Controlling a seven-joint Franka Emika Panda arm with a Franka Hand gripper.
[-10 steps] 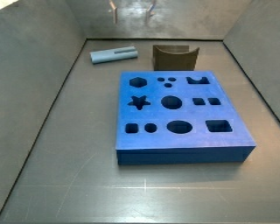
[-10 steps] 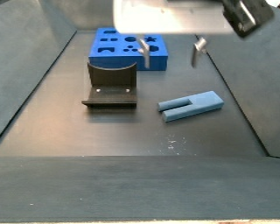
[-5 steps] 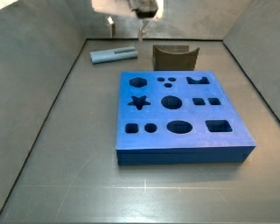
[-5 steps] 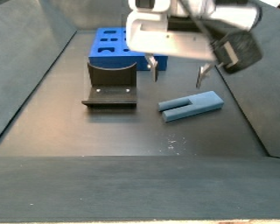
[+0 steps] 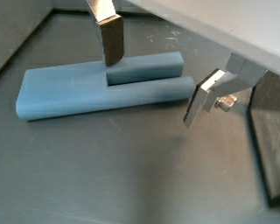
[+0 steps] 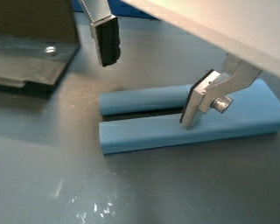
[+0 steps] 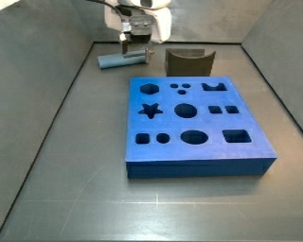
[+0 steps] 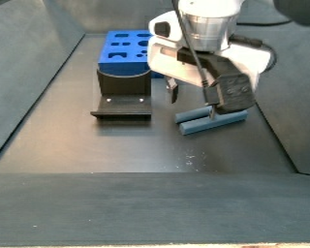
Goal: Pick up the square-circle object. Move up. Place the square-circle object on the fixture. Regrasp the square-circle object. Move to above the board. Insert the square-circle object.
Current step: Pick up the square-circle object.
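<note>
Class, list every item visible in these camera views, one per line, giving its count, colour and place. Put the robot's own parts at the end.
square-circle object: one, pale blue-grey, lying flat on the floor near the back wall, beside the fixture, under the gripper.
fixture: one, dark brown, on the floor between the board and the back wall.
board: one, blue with dark shaped holes, flat in the middle of the floor.
gripper: one, silver fingers with dark pads, open, one finger above the square-circle object and the other off its pronged end, not closed on it.
</note>
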